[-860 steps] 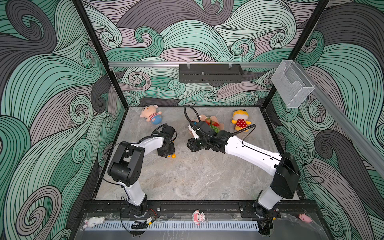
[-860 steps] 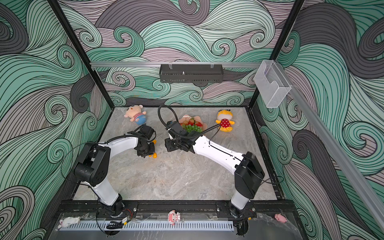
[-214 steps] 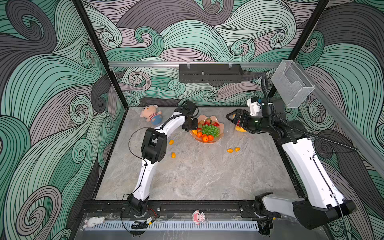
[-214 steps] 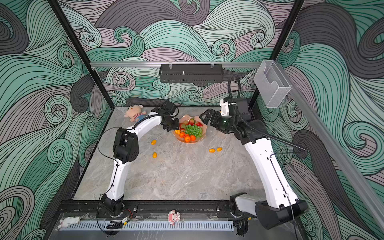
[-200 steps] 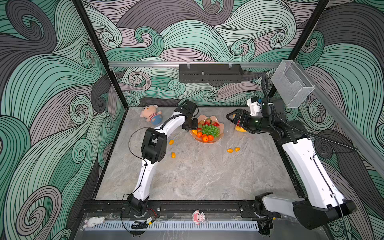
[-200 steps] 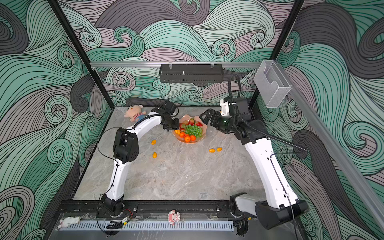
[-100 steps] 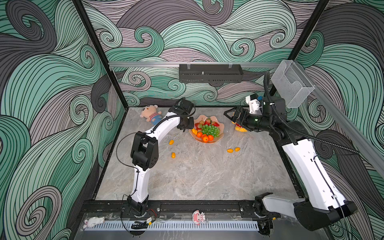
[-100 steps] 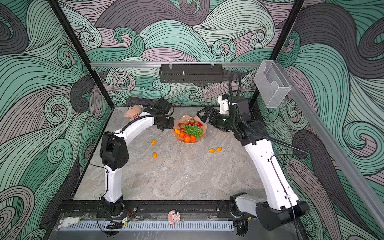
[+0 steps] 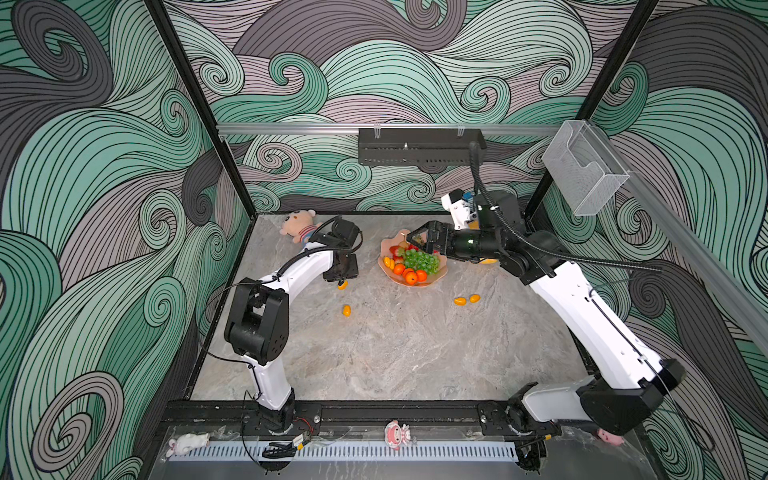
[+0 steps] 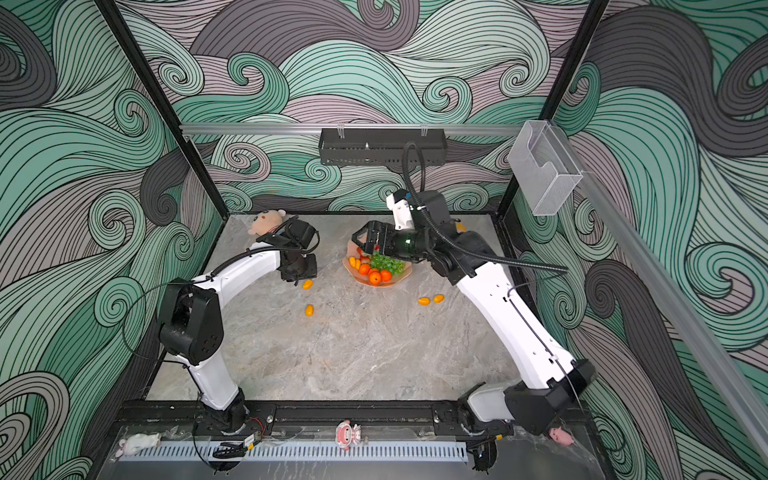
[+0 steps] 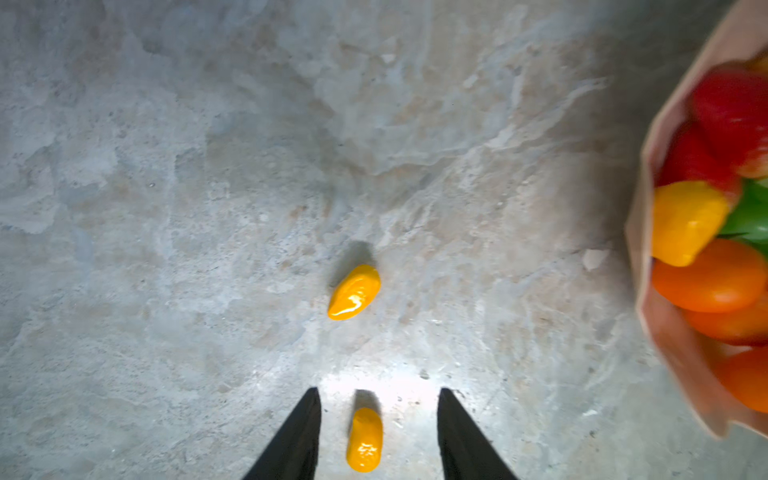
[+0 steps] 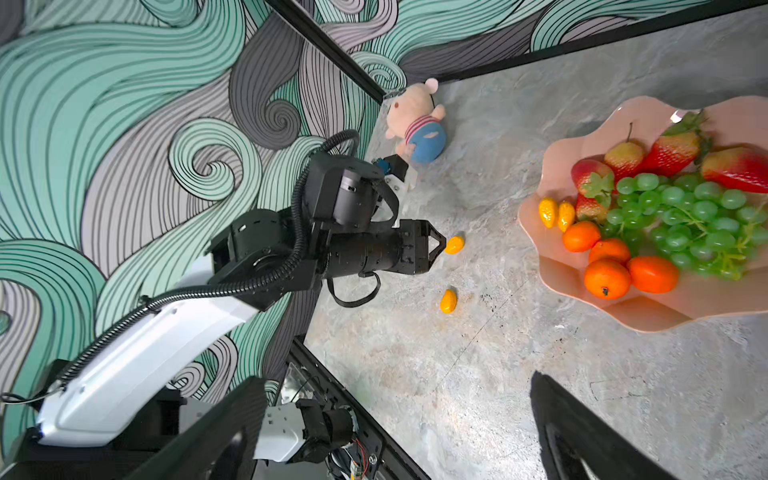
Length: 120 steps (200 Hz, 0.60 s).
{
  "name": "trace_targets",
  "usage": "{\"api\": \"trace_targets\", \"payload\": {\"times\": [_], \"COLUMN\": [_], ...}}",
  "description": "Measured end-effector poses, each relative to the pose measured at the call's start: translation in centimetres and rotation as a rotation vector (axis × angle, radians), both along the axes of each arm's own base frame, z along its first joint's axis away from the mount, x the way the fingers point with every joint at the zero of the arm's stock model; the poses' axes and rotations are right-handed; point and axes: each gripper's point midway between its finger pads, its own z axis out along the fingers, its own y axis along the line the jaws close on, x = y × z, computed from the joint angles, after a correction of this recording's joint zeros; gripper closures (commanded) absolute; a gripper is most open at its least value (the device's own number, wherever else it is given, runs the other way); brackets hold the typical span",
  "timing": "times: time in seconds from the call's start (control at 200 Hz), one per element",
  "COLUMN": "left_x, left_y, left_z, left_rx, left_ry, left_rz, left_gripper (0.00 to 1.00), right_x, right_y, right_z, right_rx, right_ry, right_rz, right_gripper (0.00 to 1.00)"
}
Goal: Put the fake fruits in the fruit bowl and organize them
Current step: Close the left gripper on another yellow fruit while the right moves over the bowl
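While most of the fake fruits are already sitting in the salmon-pink fruit bowl (image 12: 573, 141) at the back of the marble tabletop (image 9: 395, 353), the job is looking well advanced but not finished: the green grape bunch (image 12: 685, 216), the red strawberries (image 12: 675, 147), the tangerines (image 12: 606, 278) and two small kumquats (image 12: 557, 214) are lying inside the bowl, whereas four more kumquats are waiting outside it. The left gripper (image 11: 378, 392) is pointing down at the table just beside the bowl, its jaws standing partly apart with the nearest kumquat (image 11: 364, 439) lying between them, a gap showing on each side, so nothing is being gripped. A second loose kumquat (image 9: 346, 310) is resting a little farther back, and a pair of kumquats (image 9: 460, 301) is lying close together on the bowl's other side. The right gripper (image 9: 417, 240) is hovering over the far part of the bowl, spread wide and carrying nothing. Judging from this, gathering those four strays is remaining
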Motion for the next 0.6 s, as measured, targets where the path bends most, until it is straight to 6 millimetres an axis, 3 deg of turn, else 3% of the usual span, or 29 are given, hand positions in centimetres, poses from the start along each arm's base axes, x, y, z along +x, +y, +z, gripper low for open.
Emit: {"api": "trace_targets", "payload": {"times": [0.145, 0.315, 0.6], "left_x": [0.5, 1.1, 2.5], "left_y": [1.0, 1.2, 1.2], "left_z": [-0.2, -1.3, -3.4], "left_rx": [0.006, -0.018, -0.012], "left_ry": [0.001, 0.026, 0.075], "left_rz": [-0.005, -0.053, -0.124], "left_gripper": [0.49, 0.49, 0.49], "right_x": [1.0, 1.7, 1.6], "right_y": [2.7, 4.7, 5.3], "right_z": [-4.2, -7.5, -8.2], "right_rx": [-0.104, -0.230, -0.308], "right_ry": [0.038, 0.009, -0.058], "right_rz": [0.038, 0.077, 0.120], "right_gripper": [0.01, 0.01, 0.01]}}
